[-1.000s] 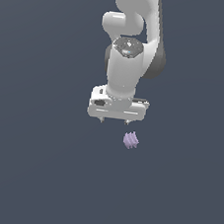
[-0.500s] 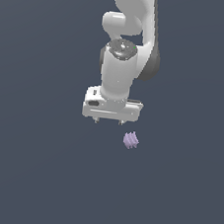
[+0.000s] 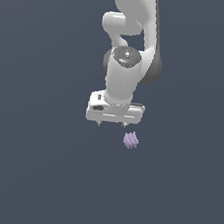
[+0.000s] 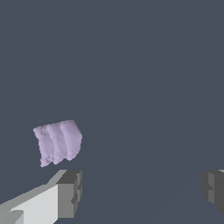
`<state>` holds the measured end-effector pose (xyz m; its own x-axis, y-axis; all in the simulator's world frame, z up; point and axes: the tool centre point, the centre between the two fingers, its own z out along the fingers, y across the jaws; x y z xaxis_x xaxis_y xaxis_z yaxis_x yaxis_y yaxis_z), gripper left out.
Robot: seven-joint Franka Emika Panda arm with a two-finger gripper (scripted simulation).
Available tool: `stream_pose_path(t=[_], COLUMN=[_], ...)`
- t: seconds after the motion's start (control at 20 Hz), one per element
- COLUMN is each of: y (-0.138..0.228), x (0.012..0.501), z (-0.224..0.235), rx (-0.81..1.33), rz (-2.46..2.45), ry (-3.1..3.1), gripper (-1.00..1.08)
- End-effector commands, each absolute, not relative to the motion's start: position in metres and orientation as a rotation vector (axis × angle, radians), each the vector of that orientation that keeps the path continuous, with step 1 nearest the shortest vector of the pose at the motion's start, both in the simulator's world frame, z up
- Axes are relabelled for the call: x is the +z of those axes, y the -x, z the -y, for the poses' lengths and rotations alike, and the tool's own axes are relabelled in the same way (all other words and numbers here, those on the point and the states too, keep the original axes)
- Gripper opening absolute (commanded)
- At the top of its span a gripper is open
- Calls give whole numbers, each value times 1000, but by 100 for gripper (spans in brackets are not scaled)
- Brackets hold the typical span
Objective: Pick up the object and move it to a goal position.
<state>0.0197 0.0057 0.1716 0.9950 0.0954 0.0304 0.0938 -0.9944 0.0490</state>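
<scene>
The object (image 3: 131, 140) is a tiny pale lilac lump with ridged sides, lying on the flat dark grey surface. In the exterior view it sits just below and to the right of my white gripper (image 3: 112, 124), apart from it. In the wrist view the object (image 4: 58, 141) lies beside one grey fingertip (image 4: 70, 194), outside the gap between the fingers. My gripper (image 4: 141, 190) is open wide and holds nothing. The other fingertip (image 4: 213, 189) shows at the frame's edge.
The white arm (image 3: 131, 46) rises behind the gripper toward the top of the exterior view. The dark grey surface (image 3: 38, 164) spreads all around with no other objects in sight.
The gripper has shifted a little downward in the exterior view. The object has stayed where it was.
</scene>
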Motion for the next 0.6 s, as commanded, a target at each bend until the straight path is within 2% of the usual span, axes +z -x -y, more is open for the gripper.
stream_pose_path(t=[0.0, 0.55], y=[-20, -13], x=[159, 95], z=[-20, -98], rx=[42, 3], rz=[-198, -466], ry=[-3093, -3103], gripper=[100, 100])
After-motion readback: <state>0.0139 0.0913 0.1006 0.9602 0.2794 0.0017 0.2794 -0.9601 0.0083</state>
